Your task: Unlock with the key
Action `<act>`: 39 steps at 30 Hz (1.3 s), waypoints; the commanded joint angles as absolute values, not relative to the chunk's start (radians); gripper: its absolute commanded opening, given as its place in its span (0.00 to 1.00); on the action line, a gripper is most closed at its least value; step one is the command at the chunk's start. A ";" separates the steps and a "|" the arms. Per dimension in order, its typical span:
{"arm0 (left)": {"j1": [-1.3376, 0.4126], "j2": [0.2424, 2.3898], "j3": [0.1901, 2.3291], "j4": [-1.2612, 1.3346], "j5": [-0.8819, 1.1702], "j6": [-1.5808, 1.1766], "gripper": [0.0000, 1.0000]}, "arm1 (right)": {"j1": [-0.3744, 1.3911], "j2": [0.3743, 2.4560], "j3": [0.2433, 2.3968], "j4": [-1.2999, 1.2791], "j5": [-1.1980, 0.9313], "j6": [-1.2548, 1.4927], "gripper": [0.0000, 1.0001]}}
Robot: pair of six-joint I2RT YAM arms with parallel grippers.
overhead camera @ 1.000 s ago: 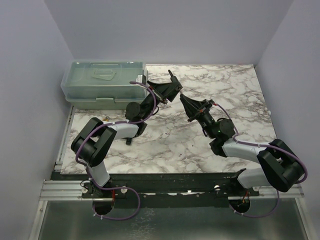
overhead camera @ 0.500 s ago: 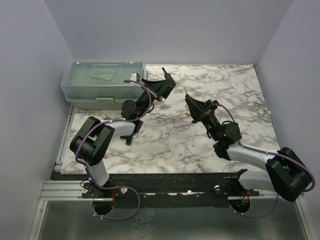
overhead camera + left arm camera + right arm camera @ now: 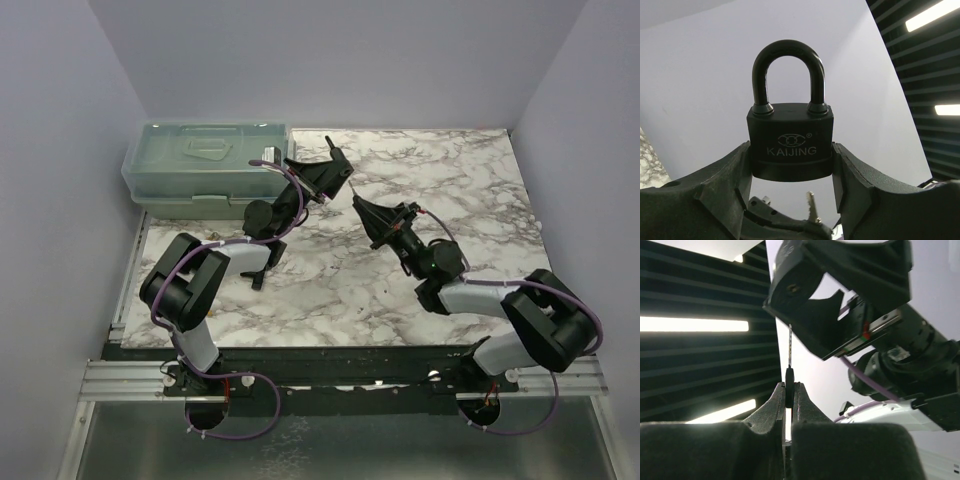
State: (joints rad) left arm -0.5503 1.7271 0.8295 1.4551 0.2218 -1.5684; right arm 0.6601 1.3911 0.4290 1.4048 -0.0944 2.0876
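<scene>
My left gripper (image 3: pixel 791 162) is shut on a black padlock (image 3: pixel 790 145) marked KAIJING, gripping its body by the sides with the closed shackle pointing away from the wrist. My right gripper (image 3: pixel 789 386) is shut on the key (image 3: pixel 789 382), pinching its black head edge-on, with the thin blade pointing up toward the left gripper's underside. The blade tip (image 3: pixel 811 206) shows just below the padlock's bottom, apart from it. In the top view the left gripper (image 3: pixel 335 168) and right gripper (image 3: pixel 362 207) are raised above the table, close together, tips facing.
A pale green translucent toolbox (image 3: pixel 205 165) stands at the back left, just behind the left gripper. The marble table (image 3: pixel 470 190) reaches to lilac walls on three sides. Purple cables run along both arms.
My left gripper shifted slightly back and left with the padlock, then held still. My right gripper swung away, then back left, bringing the key close under the padlock.
</scene>
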 commanded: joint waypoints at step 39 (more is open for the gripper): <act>-0.514 1.667 0.779 1.539 0.292 -1.638 0.00 | 0.671 1.384 0.435 1.318 -0.359 2.019 0.00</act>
State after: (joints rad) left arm -0.5320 1.7248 0.8177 1.4559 0.2756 -1.6005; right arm 0.6666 1.5082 0.4816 1.4864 -0.1875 2.0865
